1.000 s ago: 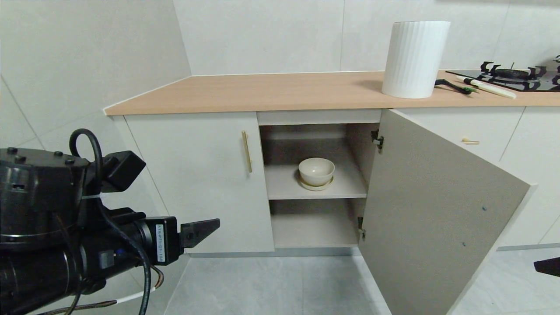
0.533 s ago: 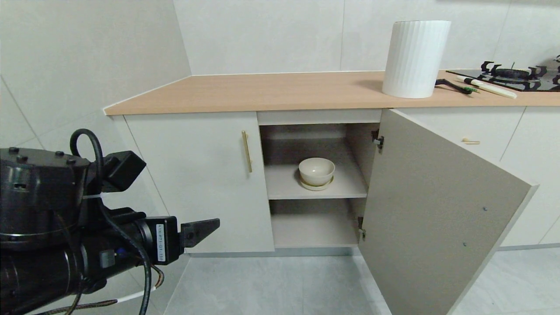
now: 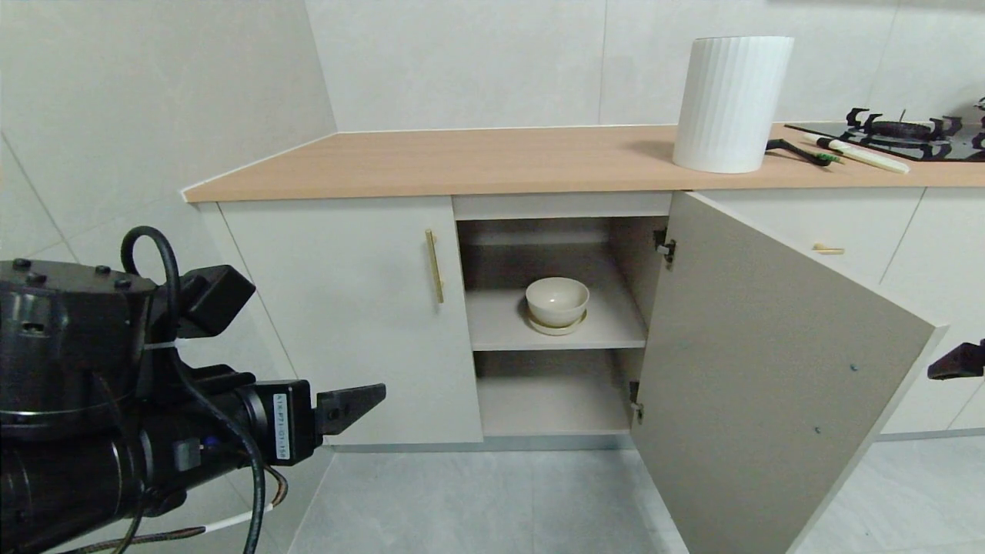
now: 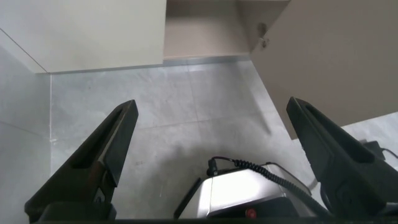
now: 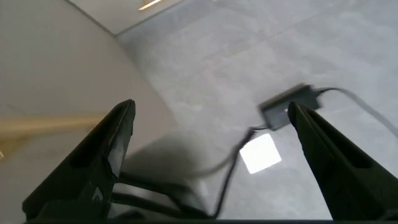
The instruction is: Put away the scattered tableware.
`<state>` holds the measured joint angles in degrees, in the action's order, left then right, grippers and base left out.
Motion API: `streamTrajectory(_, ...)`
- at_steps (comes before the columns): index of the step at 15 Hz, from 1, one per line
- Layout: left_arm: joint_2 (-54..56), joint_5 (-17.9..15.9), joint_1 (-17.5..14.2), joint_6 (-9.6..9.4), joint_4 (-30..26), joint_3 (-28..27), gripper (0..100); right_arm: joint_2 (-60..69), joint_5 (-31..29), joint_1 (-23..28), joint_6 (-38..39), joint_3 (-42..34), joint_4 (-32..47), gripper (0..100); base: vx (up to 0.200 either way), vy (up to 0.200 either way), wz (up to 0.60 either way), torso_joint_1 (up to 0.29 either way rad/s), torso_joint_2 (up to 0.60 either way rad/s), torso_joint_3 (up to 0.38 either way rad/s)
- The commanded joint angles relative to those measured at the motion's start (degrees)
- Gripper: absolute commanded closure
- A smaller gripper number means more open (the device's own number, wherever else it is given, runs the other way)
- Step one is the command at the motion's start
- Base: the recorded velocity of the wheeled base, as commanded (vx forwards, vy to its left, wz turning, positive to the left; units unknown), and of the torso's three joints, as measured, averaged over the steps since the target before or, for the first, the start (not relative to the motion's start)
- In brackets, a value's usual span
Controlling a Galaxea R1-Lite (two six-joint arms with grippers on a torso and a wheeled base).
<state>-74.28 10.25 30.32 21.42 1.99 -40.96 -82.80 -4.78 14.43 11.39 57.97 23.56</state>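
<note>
A long wood-topped surface (image 3: 462,161) runs along the tiled wall, wrapping into the corner on the left. Toward its right end a tall white ribbed container (image 3: 731,104) stands upright. Just beside that lie a black-handled utensil (image 3: 794,149) and a longer pale-handled one (image 3: 869,158), both by the edge of a black hob (image 3: 923,150) set into the surface. Below, the cabinet (image 3: 346,308) has its right door (image 3: 769,369) swung open. On its upper shelf (image 3: 500,327) sits a small plate (image 3: 555,329) with a cream bowl (image 3: 557,300) resting upright on it, toward the shelf's middle. A lower shelf (image 3: 546,408) lies beneath, just above the grey tiled floor (image 3: 477,500).
</note>
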Motion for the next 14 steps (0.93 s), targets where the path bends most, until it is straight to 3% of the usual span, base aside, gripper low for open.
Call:
streamTrajectory(1,0.01,0.03,0.0,0.03,0.03,0.0,0,-4.13,1.44,-0.81,1.71,0.04,-1.5,0,0.0,0.0,0.0,0.0,0.0,0.0)
streamTrajectory(10,0.1,0.03,0.0,0.03,0.03,0.0,0,-7.55,4.6,-11.8,10.15,-2.51,-5.46,0,0.0,0.0,0.0,0.0,0.0,0.0)
streamTrajectory(14,0.1,0.03,-0.08,0.11,0.12,0.0,0,-7.9,4.6,-22.26,14.45,-4.97,-9.33,0,0.0,0.0,0.0,0.0,0.0,0.0)
